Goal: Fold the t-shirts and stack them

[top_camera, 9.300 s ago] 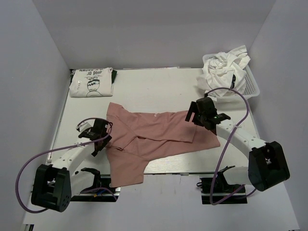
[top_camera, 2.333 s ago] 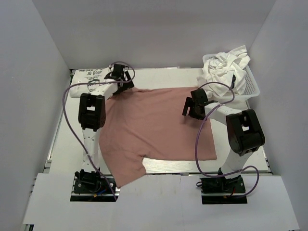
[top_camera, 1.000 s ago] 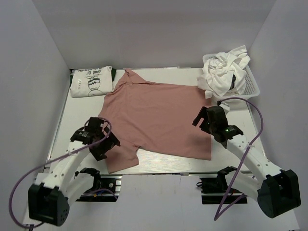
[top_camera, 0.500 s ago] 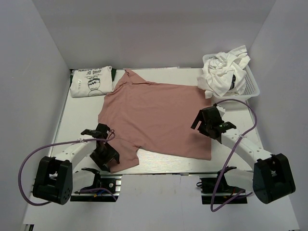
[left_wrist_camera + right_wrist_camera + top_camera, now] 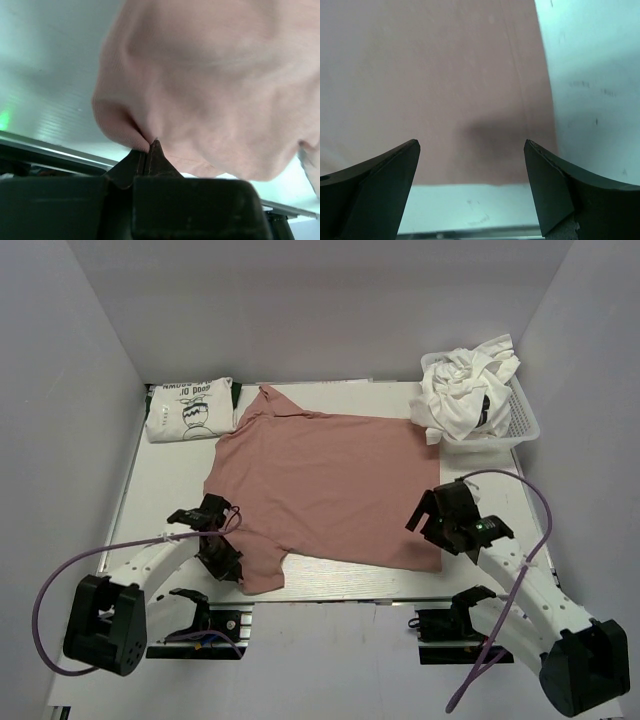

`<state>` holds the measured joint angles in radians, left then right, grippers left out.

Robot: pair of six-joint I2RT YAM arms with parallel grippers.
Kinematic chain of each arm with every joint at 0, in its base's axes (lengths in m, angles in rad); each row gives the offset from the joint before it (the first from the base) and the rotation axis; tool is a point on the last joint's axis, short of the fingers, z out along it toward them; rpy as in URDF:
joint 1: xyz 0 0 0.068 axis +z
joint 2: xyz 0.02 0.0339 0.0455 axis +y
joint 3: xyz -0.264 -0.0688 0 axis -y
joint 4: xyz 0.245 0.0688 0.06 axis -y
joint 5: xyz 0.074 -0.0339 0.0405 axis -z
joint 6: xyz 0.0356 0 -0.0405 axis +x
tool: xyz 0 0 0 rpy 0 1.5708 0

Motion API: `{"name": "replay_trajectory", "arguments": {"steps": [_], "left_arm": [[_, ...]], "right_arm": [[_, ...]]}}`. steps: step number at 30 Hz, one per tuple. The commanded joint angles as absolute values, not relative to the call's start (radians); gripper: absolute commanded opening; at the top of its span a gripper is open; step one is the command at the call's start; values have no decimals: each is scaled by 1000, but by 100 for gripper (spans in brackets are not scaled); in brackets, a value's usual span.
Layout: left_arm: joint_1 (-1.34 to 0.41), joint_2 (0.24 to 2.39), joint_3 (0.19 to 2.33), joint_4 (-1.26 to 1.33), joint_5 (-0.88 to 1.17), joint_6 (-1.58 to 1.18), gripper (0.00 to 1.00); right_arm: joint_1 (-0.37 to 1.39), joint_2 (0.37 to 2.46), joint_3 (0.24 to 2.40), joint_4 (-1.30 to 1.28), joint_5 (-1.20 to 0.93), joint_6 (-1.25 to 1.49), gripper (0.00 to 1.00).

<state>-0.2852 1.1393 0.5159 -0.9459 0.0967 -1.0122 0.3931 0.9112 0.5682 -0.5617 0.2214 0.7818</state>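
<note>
Cloth of the pink t-shirt [image 5: 320, 480] lies soft and matte over the middle of the white table [image 5: 160, 490]. It is spread almost flat, with one sleeve reaching to the near left and the straight hem at the right.

At this near sleeve the left gripper [image 5: 228, 558] sits low by the table edge, its arm bent outward from the base. In the left wrist view its black fingers [image 5: 142, 160] are pressed together on a small raised fold of the sleeve.

Over the near right corner of the shirt hangs the right gripper [image 5: 432, 523]. Its fingers [image 5: 380, 175] are spread wide and hold nothing, and its shadow falls on the cloth.

Farther, at the far left, a folded white t-shirt [image 5: 190, 410] with black print lies just beside the pink one. At the far right a white plastic basket [image 5: 525, 420] holds crumpled white t-shirts [image 5: 465, 390].
</note>
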Motion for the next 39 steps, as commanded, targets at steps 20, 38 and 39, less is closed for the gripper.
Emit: {"name": "replay_trajectory", "arguments": {"steps": [20,38,39], "left_arm": [[-293,976,586,-839,201,-865,0],[-264,1284,960,-571,166,-847,0],[-264,1345,983,-571,155,-847,0]], "right_arm": [[393,973,442,-604,106,874,19],[370,1163,799,-546,159,744,0],[368,1176,816,-522,164,723,0]]}}
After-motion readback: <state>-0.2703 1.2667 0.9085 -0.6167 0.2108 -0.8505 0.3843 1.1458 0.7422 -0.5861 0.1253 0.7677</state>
